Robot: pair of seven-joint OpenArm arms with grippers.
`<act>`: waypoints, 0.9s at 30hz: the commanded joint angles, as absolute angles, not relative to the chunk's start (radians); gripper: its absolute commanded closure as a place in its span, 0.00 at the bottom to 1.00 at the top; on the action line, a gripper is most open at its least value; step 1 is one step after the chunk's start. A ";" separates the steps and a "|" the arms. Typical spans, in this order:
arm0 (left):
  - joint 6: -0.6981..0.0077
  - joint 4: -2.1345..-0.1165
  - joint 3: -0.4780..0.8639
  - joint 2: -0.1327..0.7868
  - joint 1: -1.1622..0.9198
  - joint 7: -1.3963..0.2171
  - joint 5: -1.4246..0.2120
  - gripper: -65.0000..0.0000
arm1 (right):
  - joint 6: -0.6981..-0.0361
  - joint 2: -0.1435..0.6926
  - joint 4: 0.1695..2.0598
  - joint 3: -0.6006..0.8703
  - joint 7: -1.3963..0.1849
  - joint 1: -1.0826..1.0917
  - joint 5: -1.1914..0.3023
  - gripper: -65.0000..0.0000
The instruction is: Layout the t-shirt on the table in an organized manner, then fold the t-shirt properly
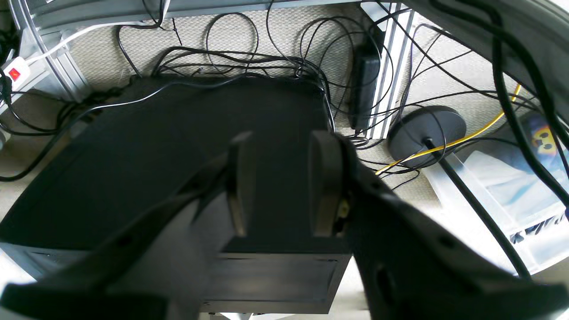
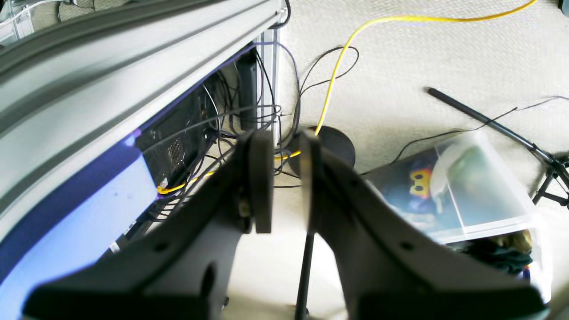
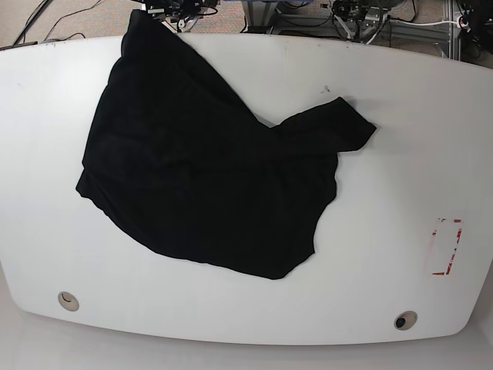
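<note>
The black t-shirt (image 3: 200, 177) lies crumpled and spread over the left and middle of the white table (image 3: 400, 92). One corner reaches the far edge and one sleeve (image 3: 339, 127) points right. The ends of both arms show at the top edge of the base view. In the left wrist view my left gripper (image 1: 281, 186) is open and empty, over a black box on the floor. In the right wrist view my right gripper (image 2: 284, 182) has its jaws a little apart with nothing between them, over the floor beside the table frame. The shirt shows in neither wrist view.
A red tape rectangle (image 3: 445, 247) marks the table's right side, and two round holes (image 3: 68, 301) (image 3: 404, 320) sit near the front edge. Below are a black computer case (image 1: 178, 146), many cables, a round stand base (image 1: 426, 129) and a clear plastic bin (image 2: 466, 186).
</note>
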State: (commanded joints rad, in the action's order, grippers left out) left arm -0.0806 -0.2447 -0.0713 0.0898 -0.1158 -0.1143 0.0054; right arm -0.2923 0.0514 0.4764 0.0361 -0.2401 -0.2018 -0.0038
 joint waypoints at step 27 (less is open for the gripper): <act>-0.081 -0.269 -0.070 0.093 -0.166 -0.022 0.004 0.71 | -0.292 0.015 0.481 0.039 -0.185 -0.222 -0.002 0.85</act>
State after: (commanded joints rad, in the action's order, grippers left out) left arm -0.0806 -0.2693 -0.0698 0.0928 -0.1665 -0.0222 0.0038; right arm -0.2923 0.0146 0.4810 0.0391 -0.1849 -0.2217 -0.0023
